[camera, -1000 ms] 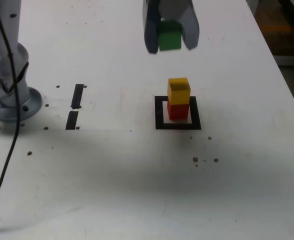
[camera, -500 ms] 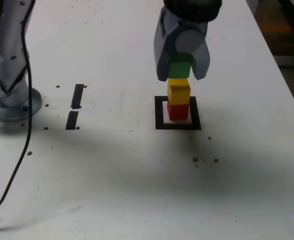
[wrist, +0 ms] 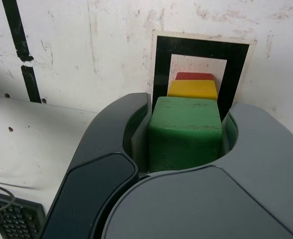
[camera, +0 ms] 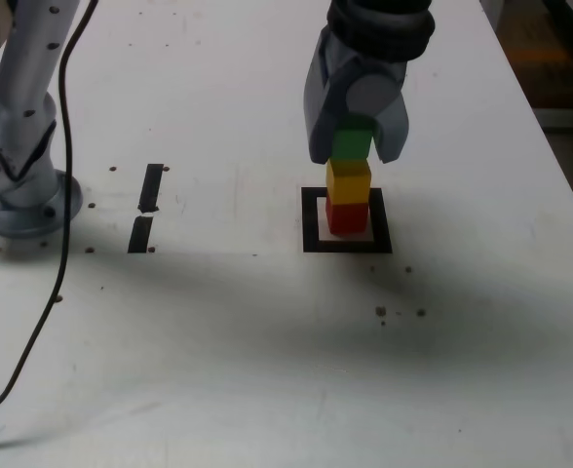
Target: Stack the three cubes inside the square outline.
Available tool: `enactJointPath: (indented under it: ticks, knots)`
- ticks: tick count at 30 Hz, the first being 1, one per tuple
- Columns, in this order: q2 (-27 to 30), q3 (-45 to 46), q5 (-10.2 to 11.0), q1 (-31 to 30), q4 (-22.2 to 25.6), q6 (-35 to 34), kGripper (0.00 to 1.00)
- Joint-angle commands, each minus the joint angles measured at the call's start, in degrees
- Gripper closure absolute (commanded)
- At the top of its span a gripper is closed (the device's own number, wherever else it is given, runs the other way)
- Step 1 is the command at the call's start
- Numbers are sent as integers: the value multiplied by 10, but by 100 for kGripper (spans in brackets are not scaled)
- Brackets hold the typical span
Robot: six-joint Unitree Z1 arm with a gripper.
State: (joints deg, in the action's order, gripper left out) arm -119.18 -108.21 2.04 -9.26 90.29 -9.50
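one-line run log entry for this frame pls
phase: placing third cube | gripper: shut on green cube | green cube: just above yellow cube, not released | yellow cube: on red cube | stack: inside square outline

green cube (camera: 352, 142) just above yellow (camera: 348, 180), red (camera: 346, 216)

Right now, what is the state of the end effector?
End effector: shut on the green cube, directly above the yellow cube.
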Motion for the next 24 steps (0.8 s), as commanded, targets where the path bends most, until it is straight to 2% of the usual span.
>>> enactJointPath:
  ticks: [1, 17, 20, 24]
  knots:
    - [0, 4, 3, 0, 0, 1, 76]
    - [0, 30, -8, 2, -32, 3, 74]
    - [0, 32, -9, 3, -33, 3, 66]
    - [0, 33, -12, 4, -34, 3, 40]
